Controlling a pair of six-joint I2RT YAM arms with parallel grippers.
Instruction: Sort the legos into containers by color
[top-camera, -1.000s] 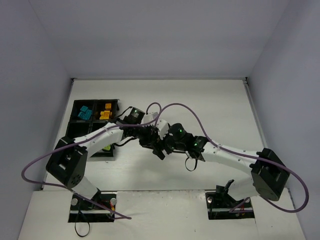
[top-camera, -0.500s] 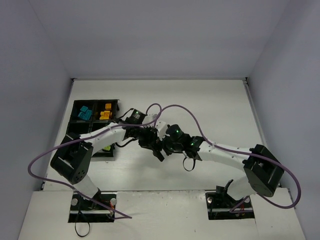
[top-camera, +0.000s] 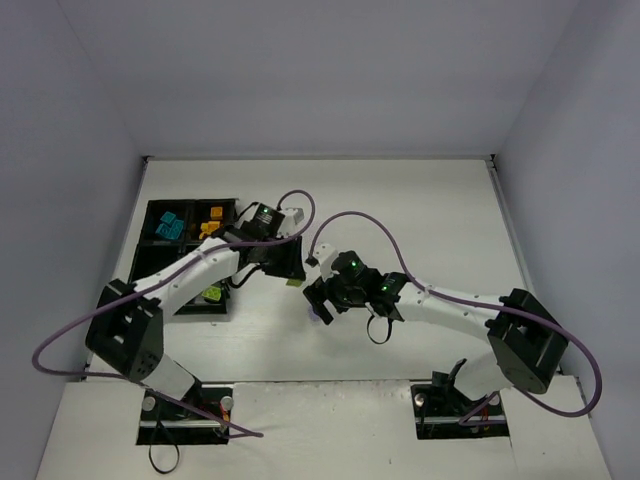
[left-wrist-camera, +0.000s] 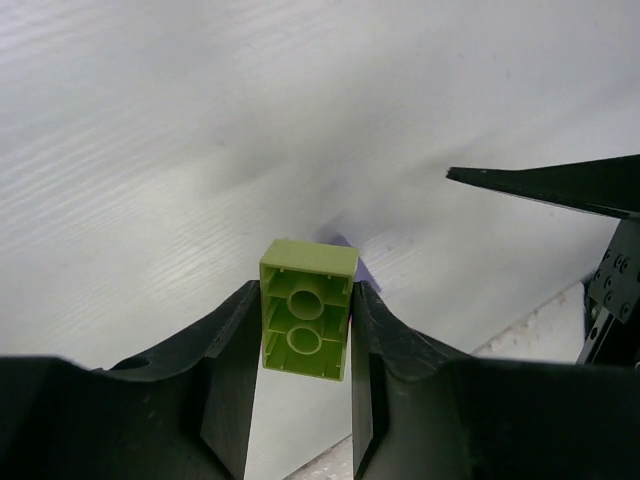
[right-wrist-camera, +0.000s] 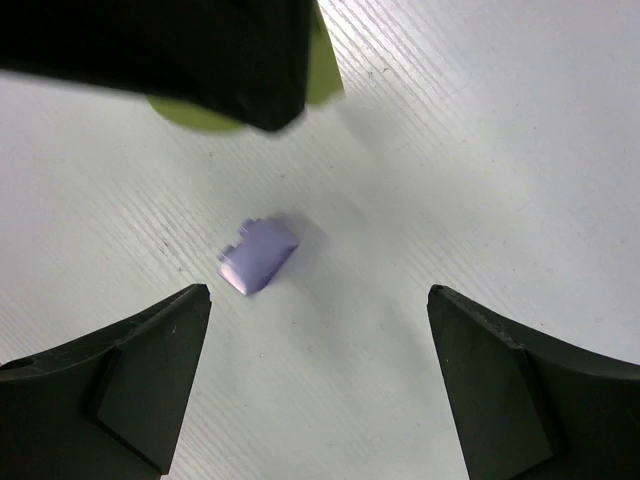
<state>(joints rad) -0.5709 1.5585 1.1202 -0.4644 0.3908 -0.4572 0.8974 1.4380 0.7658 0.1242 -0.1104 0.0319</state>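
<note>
A lime brick (left-wrist-camera: 307, 322) is pinched between the fingers of my left gripper (left-wrist-camera: 305, 300), studs away from the camera. In the top view that left gripper (top-camera: 291, 274) hangs just right of the black tray (top-camera: 190, 213). My right gripper (right-wrist-camera: 318, 295) stands wide open with nothing in it. A small purple brick (right-wrist-camera: 258, 255) lies blurred on the white table below and ahead of it. From above, the purple brick (top-camera: 325, 315) sits just under the right gripper (top-camera: 320, 296). The tray holds teal bricks (top-camera: 168, 226), orange bricks (top-camera: 210, 224) and lime bricks (top-camera: 212, 295) in separate compartments.
The two grippers are close together at mid-table; the left gripper's black finger (right-wrist-camera: 200, 50) fills the top of the right wrist view. Purple cables (top-camera: 350, 215) loop above both arms. White walls (top-camera: 320, 90) close in the table on three sides.
The two grippers, pressed together a second ago, have parted. My left gripper drew away to the left with the lime brick. My right gripper opened, and the purple brick is now loose beneath it.
</note>
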